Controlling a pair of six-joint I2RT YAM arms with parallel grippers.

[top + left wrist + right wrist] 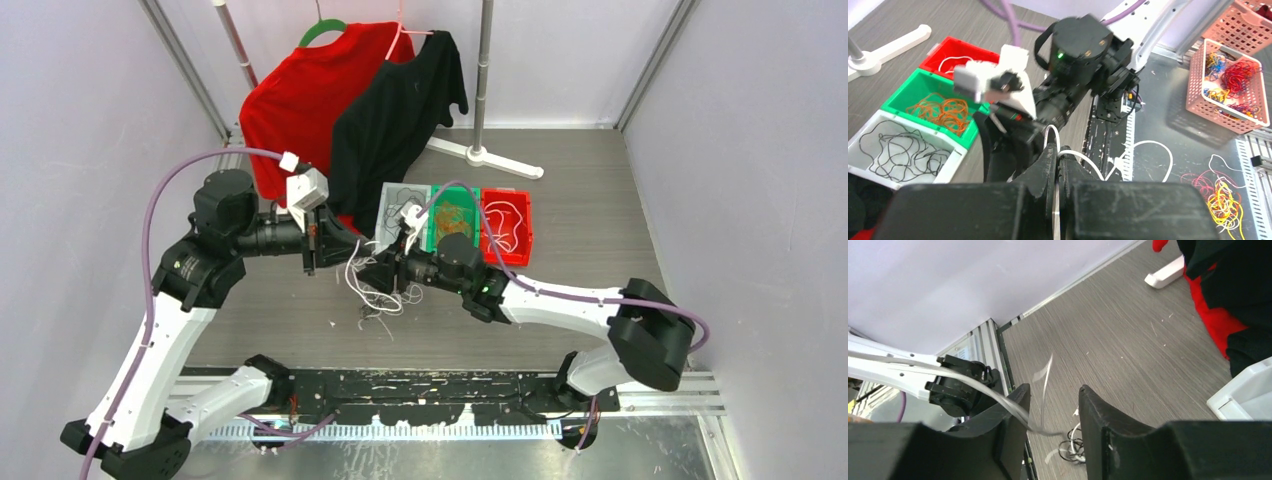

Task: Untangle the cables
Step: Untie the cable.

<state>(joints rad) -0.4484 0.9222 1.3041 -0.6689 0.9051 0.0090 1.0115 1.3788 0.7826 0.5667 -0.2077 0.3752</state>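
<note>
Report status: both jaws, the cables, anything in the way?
Left jaws shut on thin white flexible cable. Right jaws open, white cable strand crossing gap. Tangled white-and-black cable bundle on grey table. Red, green, grey plastic bins close behind.

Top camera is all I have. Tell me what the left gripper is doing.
Observer: The left gripper is shut on a white cable.
Operator: Now report the right one.
Observer: The right gripper has its jaws apart; a blurred pale cable crosses the gap.
Operator: Check beyond the table edge.
Observer: A pink basket holding coloured cords stands there.
</note>
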